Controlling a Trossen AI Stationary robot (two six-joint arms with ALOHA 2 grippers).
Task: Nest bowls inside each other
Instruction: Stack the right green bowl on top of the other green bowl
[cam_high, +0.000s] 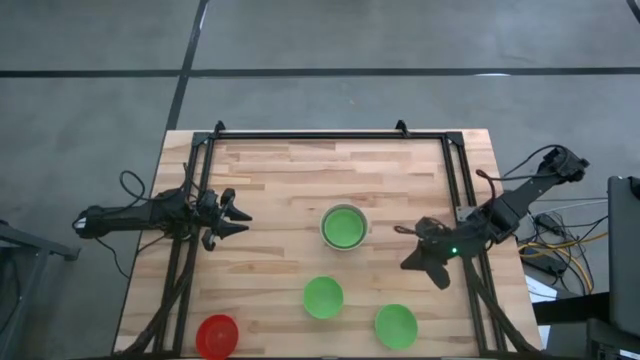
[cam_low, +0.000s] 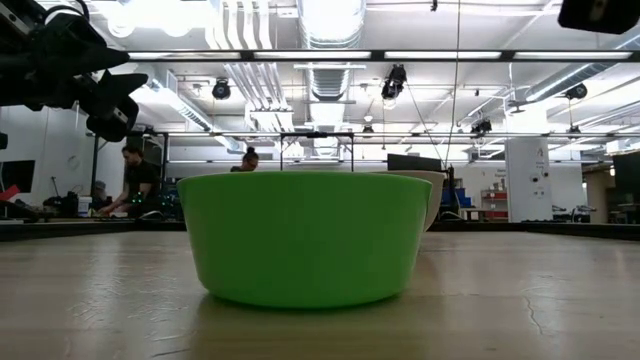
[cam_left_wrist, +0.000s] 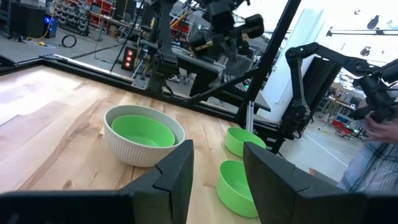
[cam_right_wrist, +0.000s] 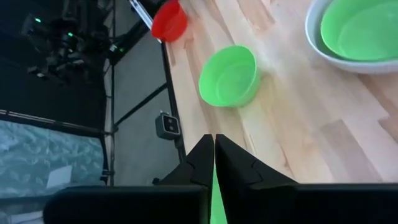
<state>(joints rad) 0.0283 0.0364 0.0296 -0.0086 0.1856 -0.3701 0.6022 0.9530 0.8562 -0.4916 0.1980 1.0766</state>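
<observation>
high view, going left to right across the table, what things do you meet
left gripper → red bowl → green bowl → white bowl with a green bowl nested inside → green bowl → right gripper

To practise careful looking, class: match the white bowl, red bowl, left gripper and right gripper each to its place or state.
1. white bowl
2. red bowl
3. left gripper
4. right gripper

A. shut, holding nothing
B. has a green bowl sitting inside it
C. open, holding nothing
D. stands alone on the left arm's side

Pairs: 1-B, 2-D, 3-C, 4-A
</observation>
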